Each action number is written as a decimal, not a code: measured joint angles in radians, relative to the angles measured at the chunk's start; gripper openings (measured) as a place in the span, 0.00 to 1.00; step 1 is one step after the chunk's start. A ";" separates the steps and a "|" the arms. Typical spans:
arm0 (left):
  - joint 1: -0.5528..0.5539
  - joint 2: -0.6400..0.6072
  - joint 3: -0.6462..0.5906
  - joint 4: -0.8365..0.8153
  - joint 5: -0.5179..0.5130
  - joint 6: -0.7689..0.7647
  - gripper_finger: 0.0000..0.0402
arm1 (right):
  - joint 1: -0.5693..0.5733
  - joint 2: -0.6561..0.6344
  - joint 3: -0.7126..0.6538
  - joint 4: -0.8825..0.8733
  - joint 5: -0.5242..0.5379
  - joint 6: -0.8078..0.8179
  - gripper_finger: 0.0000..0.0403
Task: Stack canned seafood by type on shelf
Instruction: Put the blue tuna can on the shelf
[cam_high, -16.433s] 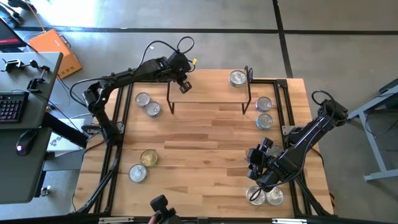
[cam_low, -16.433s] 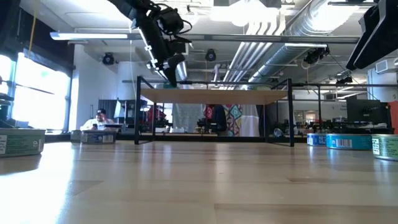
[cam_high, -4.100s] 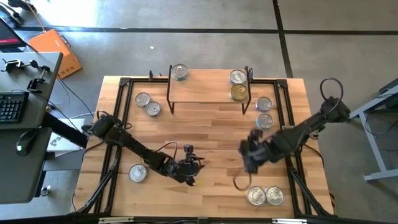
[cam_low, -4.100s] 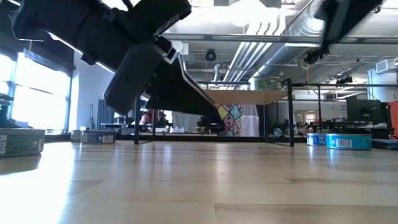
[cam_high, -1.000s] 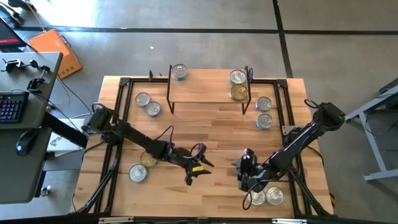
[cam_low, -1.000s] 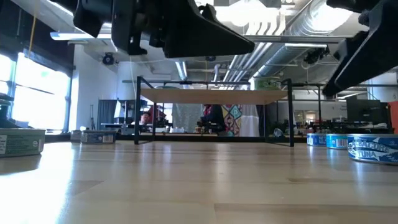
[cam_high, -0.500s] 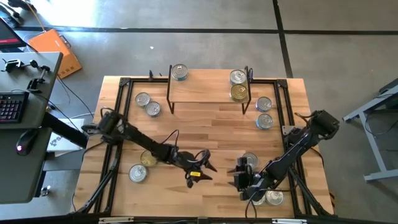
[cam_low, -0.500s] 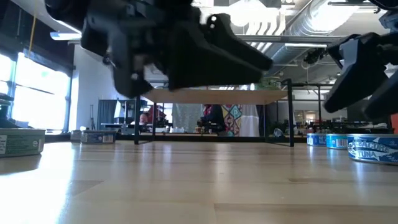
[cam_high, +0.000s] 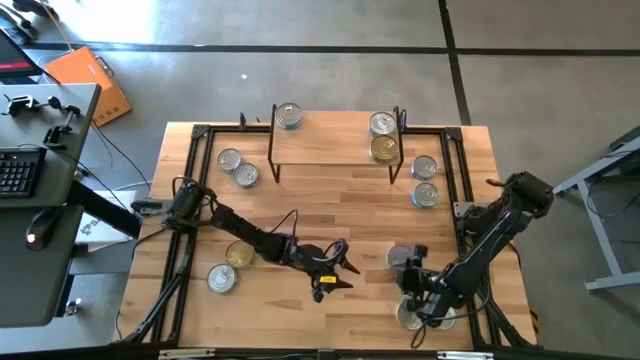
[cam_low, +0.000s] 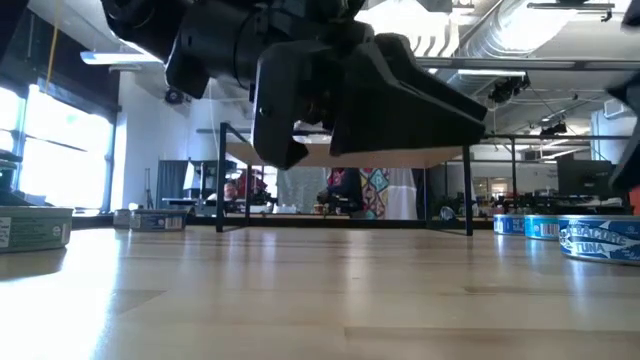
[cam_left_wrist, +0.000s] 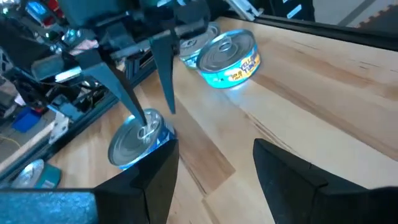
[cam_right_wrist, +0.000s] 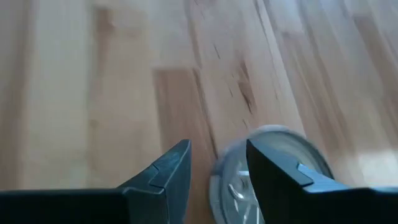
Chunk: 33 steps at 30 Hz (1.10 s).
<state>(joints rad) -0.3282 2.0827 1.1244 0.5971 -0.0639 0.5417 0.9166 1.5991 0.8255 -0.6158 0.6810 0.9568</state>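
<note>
Movement since the frame half a second earlier is small: the left claw (cam_high: 343, 270) has slid a little further toward the counter's (cam_high: 330, 205) middle, and the right claw (cam_high: 418, 303) is still at the lone tin (cam_high: 400, 258) near the pair of tins (cam_high: 409, 317) at the front right edge. The left claw hangs just above the wood with its fingers (cam_left_wrist: 280, 171) spread and nothing between them. The right claw's fingers (cam_right_wrist: 168, 168) stand partly apart over a silver-topped tin (cam_right_wrist: 273, 168), gripping nothing. On the shelf (cam_high: 330, 150) sit 3 tins: 1 at its left rear corner (cam_high: 288, 116) and 2 at its right end (cam_high: 383, 137). Other tins lie scattered over the counter.
</note>
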 joint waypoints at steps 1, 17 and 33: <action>0.001 0.000 0.000 0.000 0.000 -0.008 0.50 | 0.001 0.003 -0.016 0.011 0.001 0.016 0.36; 0.019 0.000 0.000 -0.001 -0.004 0.316 0.49 | -0.100 0.072 -0.117 0.294 0.061 -0.128 0.07; 0.005 0.002 -0.001 -0.106 -0.002 0.330 0.49 | -0.152 0.080 -0.123 0.691 0.007 -0.350 0.00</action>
<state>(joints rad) -0.3230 2.0842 1.1236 0.4910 -0.0654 0.8719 0.7649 1.6787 0.7029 0.0752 0.6884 0.6068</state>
